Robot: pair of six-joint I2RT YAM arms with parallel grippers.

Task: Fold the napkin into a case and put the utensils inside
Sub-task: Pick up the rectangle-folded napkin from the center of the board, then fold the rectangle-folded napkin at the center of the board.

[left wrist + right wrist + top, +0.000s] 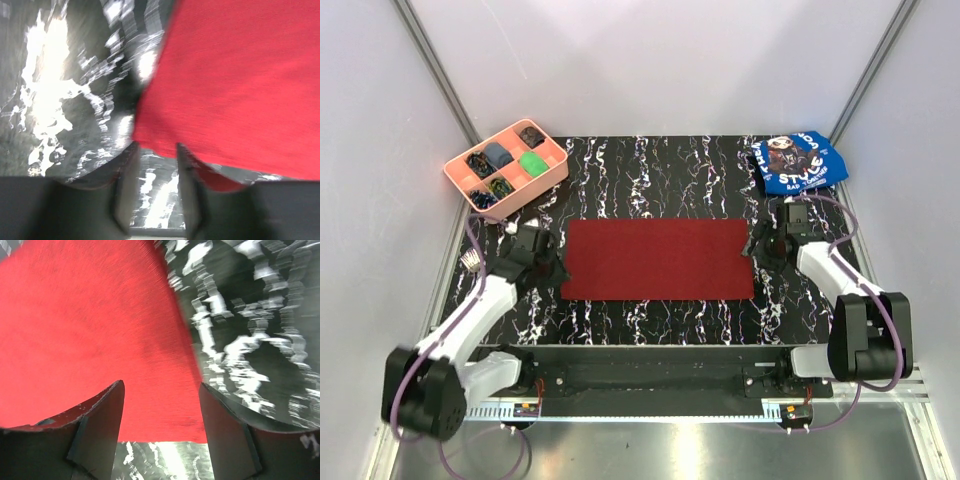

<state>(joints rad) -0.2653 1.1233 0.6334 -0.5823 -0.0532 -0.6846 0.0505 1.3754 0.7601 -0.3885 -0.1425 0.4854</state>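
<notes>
My left tool (155, 147) is spread, and nothing is between its fingers (127, 175); I see only the bench (75, 100) in the gap. It is low at the left end of the napkin (240, 85). The right finger lies at the near left corner of the cloth, but the view is blurred and I cannot tell if it touches. In the top view the left tool (552, 266) is just beside the left short edge of the napkin (660, 258).

My right tool (160, 385) is also spread, wider than the left one, and it holds nothing. The near right corner of the napkin (85, 330) is in front of the gap, and the right edge of the cloth runs between the two fingers. The right finger (225, 425) is over the bare bench (250, 330). From above, the right tool (761, 246) is at the right short edge of the cloth.

The napkin lies flat as a wide red rectangle in the middle of the black marbled bench (650, 165), with its long side across, between my two tools.

A pink tray (537, 189) with small things in its compartments is at the far left corner. A blue printed cloth (798, 162) is at the far right corner, well apart from the napkin.
</notes>
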